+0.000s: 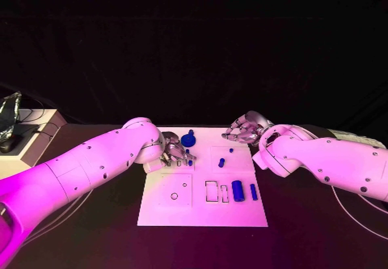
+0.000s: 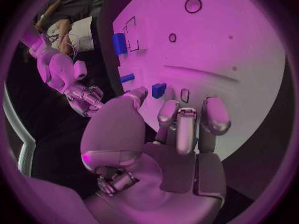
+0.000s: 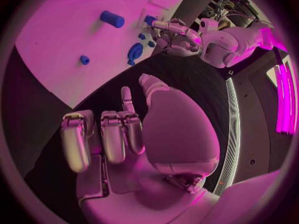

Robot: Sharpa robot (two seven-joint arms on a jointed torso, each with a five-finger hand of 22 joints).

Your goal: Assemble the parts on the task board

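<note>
Plainly risks knocking the small blue part (image 1: 189,162) askew on the task board (image 1: 202,216), or off its left edge, with the left robot hand (image 1: 172,154) spread and empty just beside it and the right robot hand (image 1: 244,130), loosely spread and empty too, well apart.

The board (image 1: 202,216) lies in the middle of the bench (image 1: 307,235). The left hand (image 1: 172,152) sits over its far left part, a round part (image 1: 188,138) just behind it. The right hand (image 1: 243,130) hangs over the far right corner. Near the right edge, a thick cylinder (image 1: 238,188) lies between a slot (image 1: 212,191) and a thin bar (image 1: 253,191).
</note>
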